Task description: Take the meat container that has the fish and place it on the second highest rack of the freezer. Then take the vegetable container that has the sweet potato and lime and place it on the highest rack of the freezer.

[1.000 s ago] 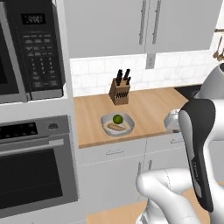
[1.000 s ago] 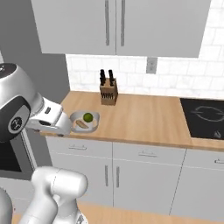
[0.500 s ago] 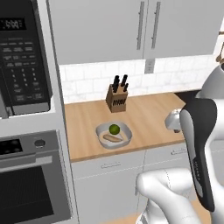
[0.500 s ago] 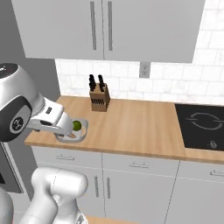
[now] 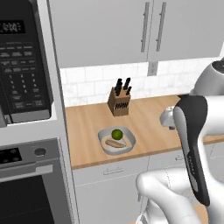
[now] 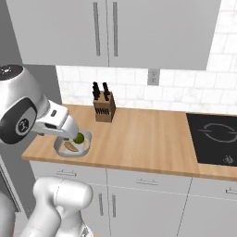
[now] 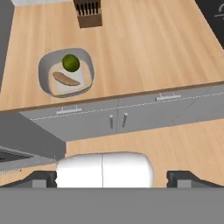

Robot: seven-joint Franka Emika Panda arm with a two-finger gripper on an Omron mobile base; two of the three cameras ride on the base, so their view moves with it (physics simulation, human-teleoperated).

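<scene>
Base drove forward, whole view shifted | vegetable container (image 7: 66, 72) with lime (image 7: 71, 62), sweet potato (image 7: 65, 79) near worktop (image 7: 144, 52) front-left edge | jaws open, empty, container far ahead-left

Hand view, as I see it from the console. Ahead of the fingertips (image 7: 39, 179) lies the wooden counter (image 7: 144, 52). The knife block (image 7: 87, 13) stands at its far edge, toward the left finger's side, with black handles upright. The black cooktop (image 7: 214, 17) is set in the counter beyond the right finger's side. The grey base cabinet doors (image 7: 118, 120), with paired bar handles, lie between fingers and counter edge.

Base views: microwave (image 5: 22, 74) above oven (image 5: 30, 188); grey wall cabinets (image 5: 131, 30); outlet (image 5: 152, 68) in the white tile backsplash (image 6: 185, 92).
</scene>
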